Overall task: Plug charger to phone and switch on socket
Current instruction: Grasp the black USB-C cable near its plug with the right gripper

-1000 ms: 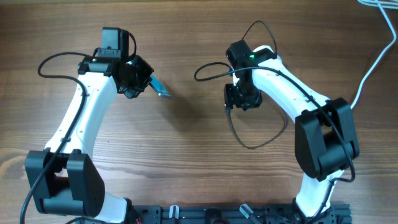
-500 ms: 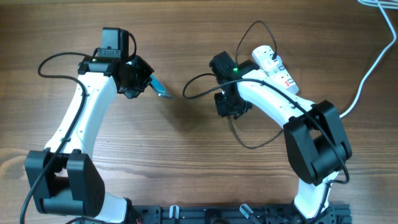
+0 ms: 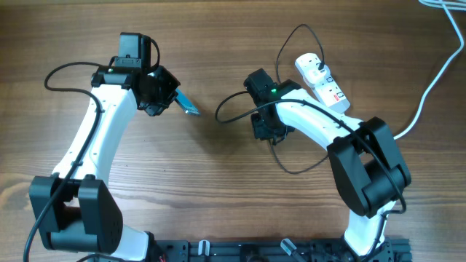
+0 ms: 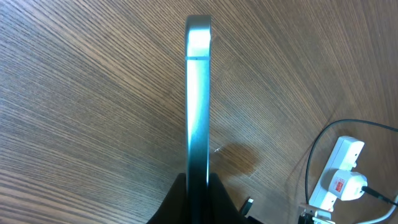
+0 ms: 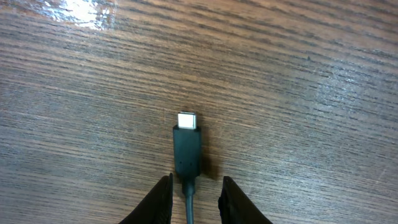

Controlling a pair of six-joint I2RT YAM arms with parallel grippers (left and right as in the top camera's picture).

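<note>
My left gripper [image 3: 172,98] is shut on the phone [image 3: 188,105] and holds it off the table; in the left wrist view [image 4: 199,196] the phone [image 4: 198,93] shows edge-on. The charger's thin black cable [image 3: 291,169] loops across the table from a white plug on the socket [image 3: 322,78]. My right gripper [image 3: 263,131] is open. In the right wrist view its fingers [image 5: 196,182] flank the cable with a gap on each side. The black connector [image 5: 187,149], with a silver tip, lies just beyond the fingertips. The tip also shows in the left wrist view [image 4: 247,204].
The socket with red switches sits at the back right and shows in the left wrist view [image 4: 339,177]. Its thick white cord [image 3: 437,65] runs off the far right corner. The wooden table [image 3: 218,189] lies under everything.
My right arm has moved left and down, uncovering the socket. The black cable loop has not moved. The left arm and phone have not moved.
</note>
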